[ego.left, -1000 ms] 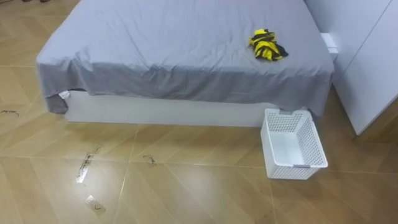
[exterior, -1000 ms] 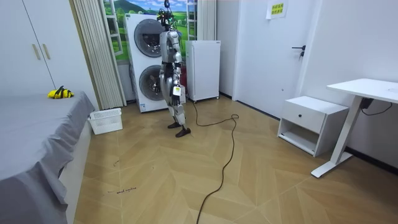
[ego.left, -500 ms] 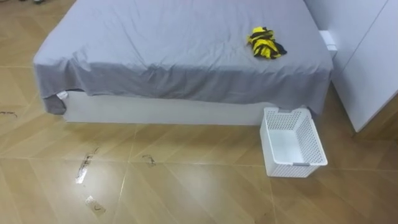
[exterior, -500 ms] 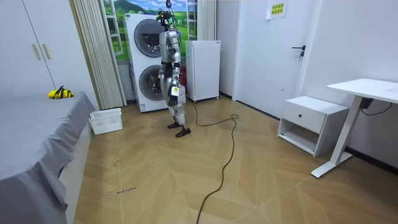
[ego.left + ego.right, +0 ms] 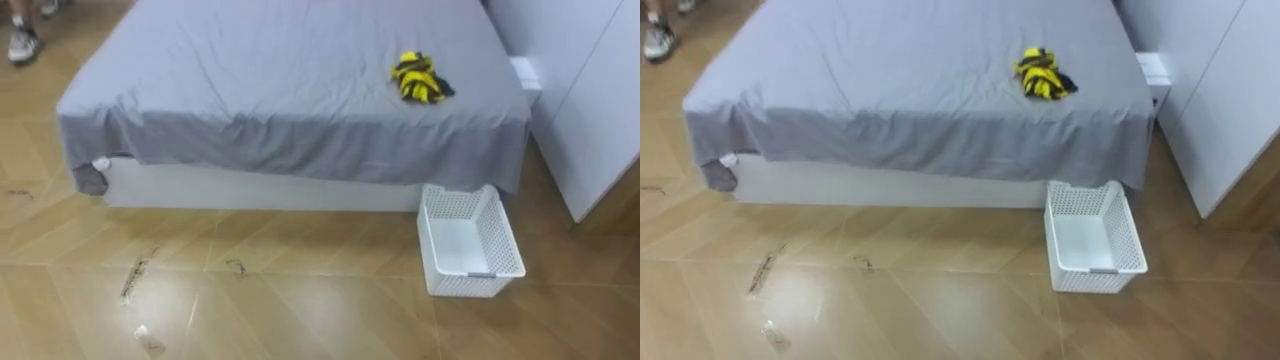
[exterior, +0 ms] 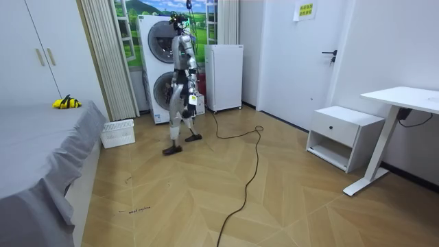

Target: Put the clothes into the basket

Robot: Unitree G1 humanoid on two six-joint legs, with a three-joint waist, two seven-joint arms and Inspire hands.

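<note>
A crumpled yellow and black garment (image 5: 420,78) lies on the grey bed (image 5: 270,90), near its right end. A white perforated basket (image 5: 506,236) stands empty on the floor below that end of the bed, against the bed's side. In the room view I am mid-stride on the wood floor in front of the stacked washing machines (image 6: 159,65), facing the bed, a few steps from the basket (image 6: 118,134). My left hand (image 6: 193,101) hangs at my side, too small to read.
White cupboard doors (image 5: 590,90) rise right of the bed and basket. A person's shoe (image 5: 22,42) shows at the bed's far left corner. A white fridge (image 6: 224,75), a low white cabinet (image 6: 343,134) and a desk (image 6: 405,103) stand behind me. Marks dot the floor (image 5: 135,275).
I have stepped toward the bed; my body is now further to the room view's left with one leg forward. The eye view shifted with the walk. Garment and basket have not moved.
</note>
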